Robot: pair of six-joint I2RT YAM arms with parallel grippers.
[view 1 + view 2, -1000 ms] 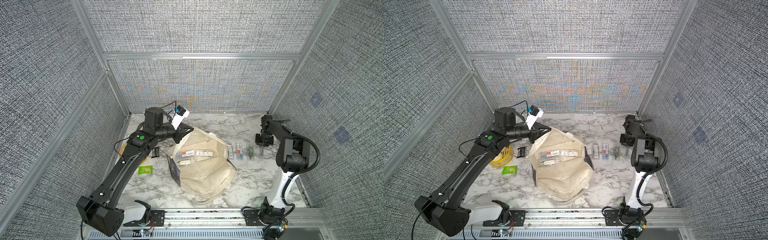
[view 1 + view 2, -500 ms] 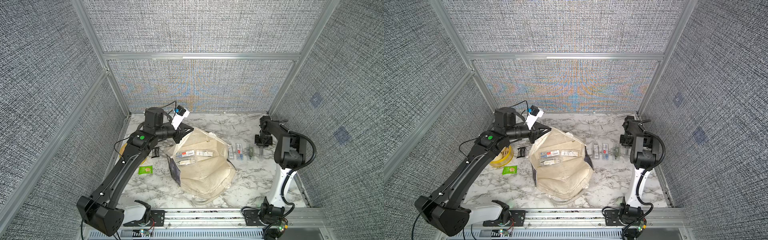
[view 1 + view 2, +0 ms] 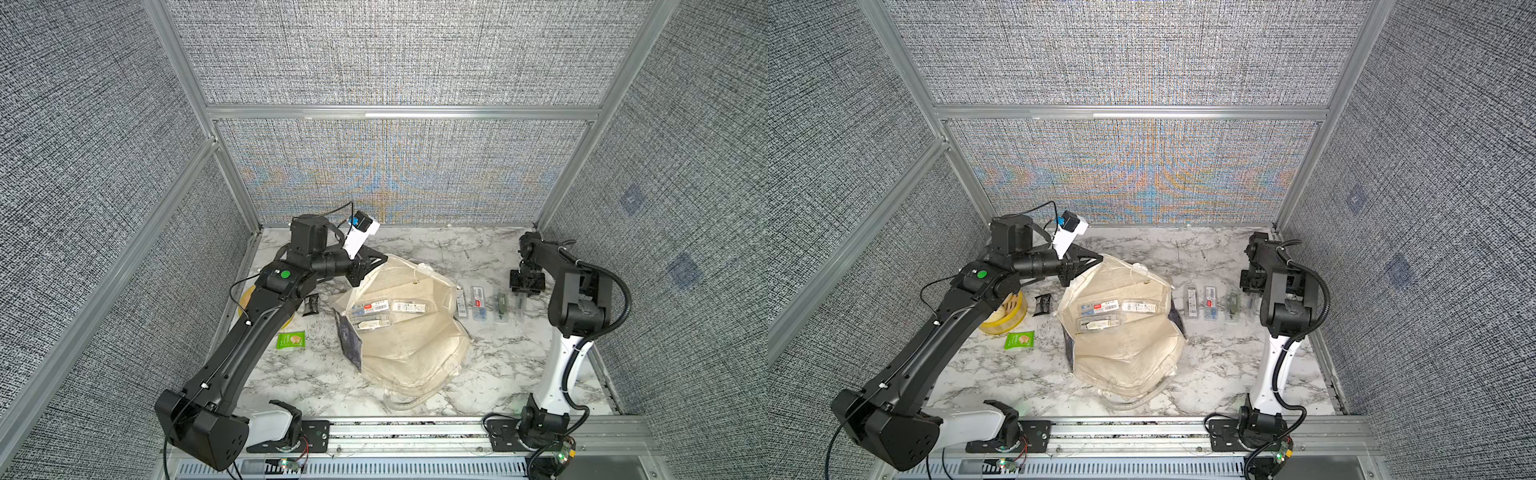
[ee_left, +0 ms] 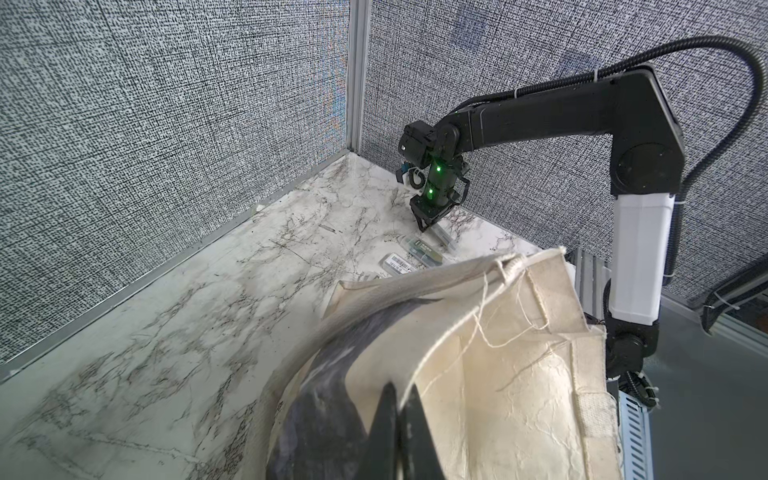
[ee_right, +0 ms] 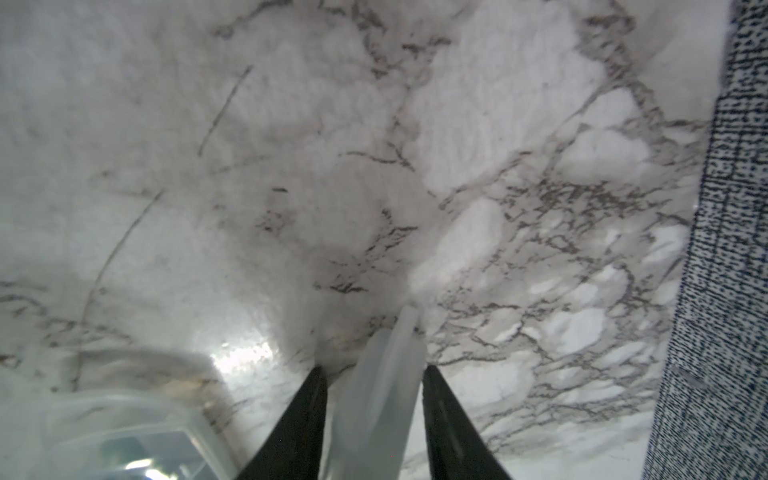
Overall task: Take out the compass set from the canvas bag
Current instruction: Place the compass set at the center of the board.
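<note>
Pinching the far-left rim of the canvas bag (image 3: 415, 345), my left jaws are closed tight on the cloth and hold that lip up off the bench (image 3: 316, 386). In the left wrist view both fingers (image 4: 411, 440) press together into the fabric. The bag sits slumped at the middle of the bench with its mouth gaping, and three clear cases (image 3: 374, 308) lie inside it.

My right jaws hang low near the right edge, towards the far corner. They stand parted on either side of a translucent case (image 5: 378, 395), and a sliver of marble shows between one finger and the case, so nothing is clamped. Which case is the compass set I cannot tell.

Three more cases (image 3: 478, 302) lie in a row on the bench between the bag and my right jaws. A green packet (image 3: 291, 340) lies towards the left edge.
</note>
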